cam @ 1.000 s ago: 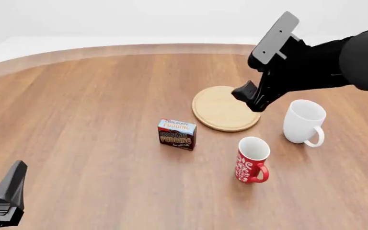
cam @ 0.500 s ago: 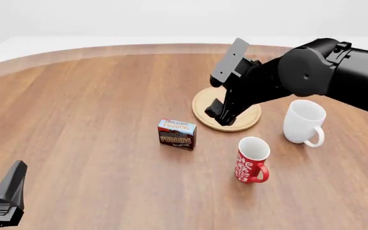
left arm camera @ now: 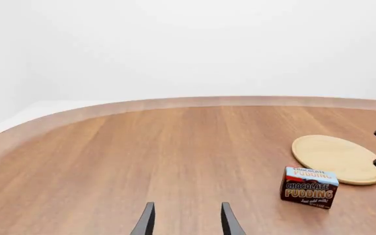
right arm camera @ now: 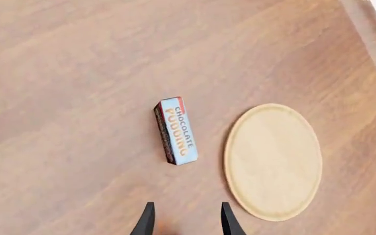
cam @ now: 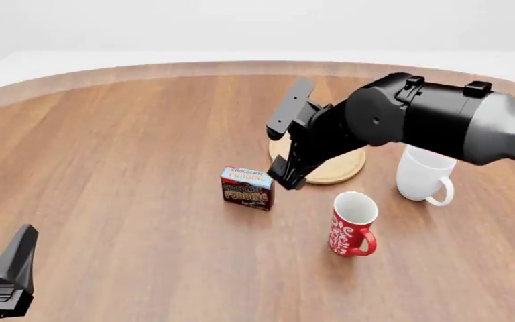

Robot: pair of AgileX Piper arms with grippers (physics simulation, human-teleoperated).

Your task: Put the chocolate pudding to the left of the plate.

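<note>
The chocolate pudding (cam: 247,188) is a small brown box with a light blue top, standing on the table just left of and nearer than the plate (cam: 343,172). The plate is a tan wooden disc, partly hidden by my right arm. My right gripper (cam: 286,174) is open and empty, hovering above the table between the box and the plate, just right of the box. In the right wrist view the box (right arm camera: 176,130) and the plate (right arm camera: 273,161) lie below the open gripper (right arm camera: 186,223). My left gripper (cam: 9,272) is open and empty at the near left; its wrist view shows the box (left arm camera: 309,187) and the plate (left arm camera: 337,159).
A red patterned mug (cam: 353,223) stands near and right of the box. A white mug (cam: 424,171) stands right of the plate, partly behind my right arm. The table's curved far edge (cam: 150,70) runs across the back.
My right arm has swung left and down, from above the plate's right side to just right of the pudding box. The box, the mugs and the left arm have not moved.
</note>
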